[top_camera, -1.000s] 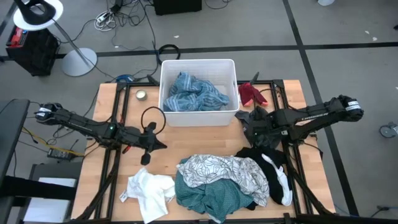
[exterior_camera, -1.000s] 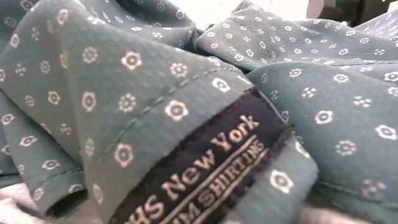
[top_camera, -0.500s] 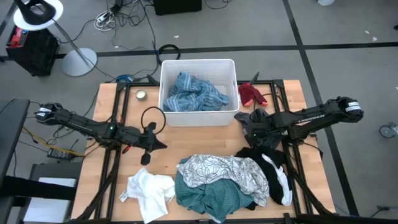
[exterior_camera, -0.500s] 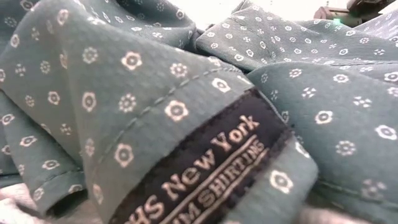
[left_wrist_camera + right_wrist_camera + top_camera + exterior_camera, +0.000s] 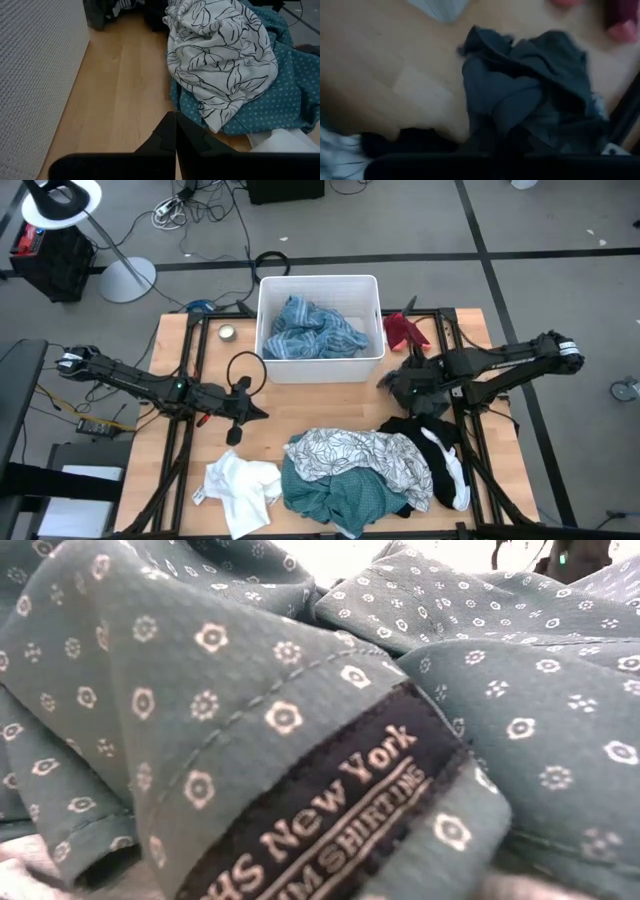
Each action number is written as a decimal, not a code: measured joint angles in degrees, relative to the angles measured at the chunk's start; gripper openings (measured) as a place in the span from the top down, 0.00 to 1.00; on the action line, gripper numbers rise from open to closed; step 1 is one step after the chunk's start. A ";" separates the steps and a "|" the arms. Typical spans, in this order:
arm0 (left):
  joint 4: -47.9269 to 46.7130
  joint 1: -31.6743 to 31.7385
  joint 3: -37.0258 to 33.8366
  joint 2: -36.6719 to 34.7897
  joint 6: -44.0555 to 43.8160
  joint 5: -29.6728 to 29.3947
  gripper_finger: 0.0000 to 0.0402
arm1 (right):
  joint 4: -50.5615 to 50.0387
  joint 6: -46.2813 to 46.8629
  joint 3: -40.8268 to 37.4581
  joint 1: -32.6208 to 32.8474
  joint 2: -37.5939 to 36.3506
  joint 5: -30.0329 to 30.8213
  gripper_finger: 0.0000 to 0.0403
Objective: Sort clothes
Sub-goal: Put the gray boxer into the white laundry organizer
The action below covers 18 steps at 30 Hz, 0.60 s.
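The clothes lie in three places. Blue garments [image 5: 310, 328] fill the white bin [image 5: 268, 290]. A red one [image 5: 403, 330] lies right of it. Near the front edge a pile holds the leaf-print garment [image 5: 365, 455], the teal one [image 5: 335, 495], a black one [image 5: 420, 430], a white sock [image 5: 452, 472] and a plain white piece [image 5: 240, 490]. My right gripper [image 5: 392, 383] is shut on a dark grey garment [image 5: 520, 95] just right of the bin's near corner. My left gripper [image 5: 240, 405], shut and touching nothing, hovers left of the pile, its fingers [image 5: 175, 132] pointing toward the leaf print [image 5: 220, 65]. My right gripper is shut on the dark grey garment; its near edge [image 5: 505, 137] runs into the fingers at the bottom of the blurred wrist view. Which fold or how many layers I cannot tell. The rest of the cloth bunches ahead of the fingers over the wood.
A small round tin [image 5: 227, 333] sits left of the bin, and a black cable loop [image 5: 245, 370] lies by the left arm. Teal cloth [image 5: 300, 690] with a dark label fills the low view. Bare wood [image 5: 300, 410] lies between bin and pile.
My right gripper has shut on the dark grey garment beside the bin, and its arm has edged a little toward the bin. The left arm and the pile have kept still.
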 joint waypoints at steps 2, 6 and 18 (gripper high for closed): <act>0.00 0.00 0.02 0.00 -0.02 0.00 0.99 | -2.52 0.02 3.55 0.59 0.00 1.44 0.99; -0.01 0.00 0.02 0.00 -0.04 0.00 0.99 | -7.01 0.07 10.54 1.79 0.00 4.41 0.99; -0.02 0.00 0.02 0.00 -0.04 -0.02 0.99 | -20.43 1.48 28.98 3.81 0.17 13.35 1.00</act>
